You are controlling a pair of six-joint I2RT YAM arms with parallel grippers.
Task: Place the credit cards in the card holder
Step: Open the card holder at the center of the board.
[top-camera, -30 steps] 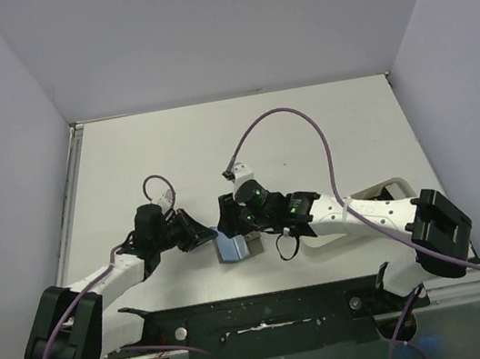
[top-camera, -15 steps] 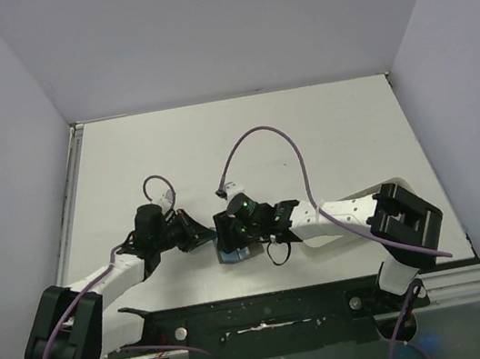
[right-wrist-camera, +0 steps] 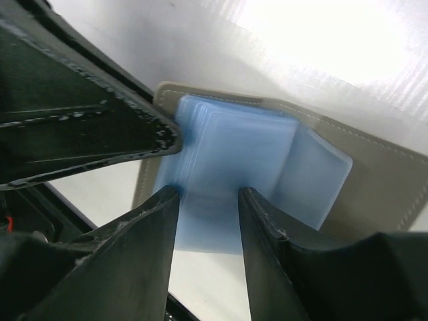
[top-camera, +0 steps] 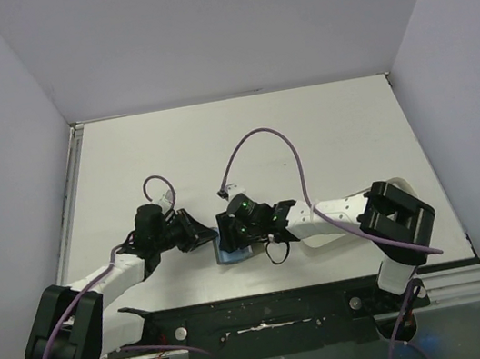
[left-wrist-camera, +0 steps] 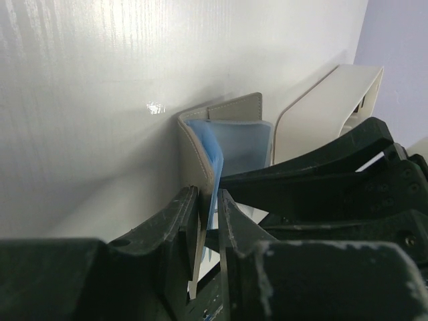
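Note:
The card holder (left-wrist-camera: 231, 130) is a grey-olive wallet with light blue lining, standing open on the white table. It also shows in the right wrist view (right-wrist-camera: 234, 150) and the top view (top-camera: 231, 256). My left gripper (left-wrist-camera: 207, 194) is shut on one flap of it, with grey cover and blue lining pinched between the jaws; the left gripper is at the wallet's left in the top view (top-camera: 206, 238). My right gripper (right-wrist-camera: 207, 192) is open and empty, its fingers just over the blue pockets; it meets the wallet from the right in the top view (top-camera: 231, 234). No dark credit card is in view.
A white oblong tray (left-wrist-camera: 334, 100) stands just beyond the wallet, behind the right gripper's black body (left-wrist-camera: 321, 177). The left gripper's finger (right-wrist-camera: 87, 127) crosses the upper left of the right wrist view. The black rail at the table's near edge (top-camera: 262, 309) lies close below the wallet.
My right arm has swung in, its elbow moving left, and its gripper has closed in over the open wallet. The left arm has held still on the flap.

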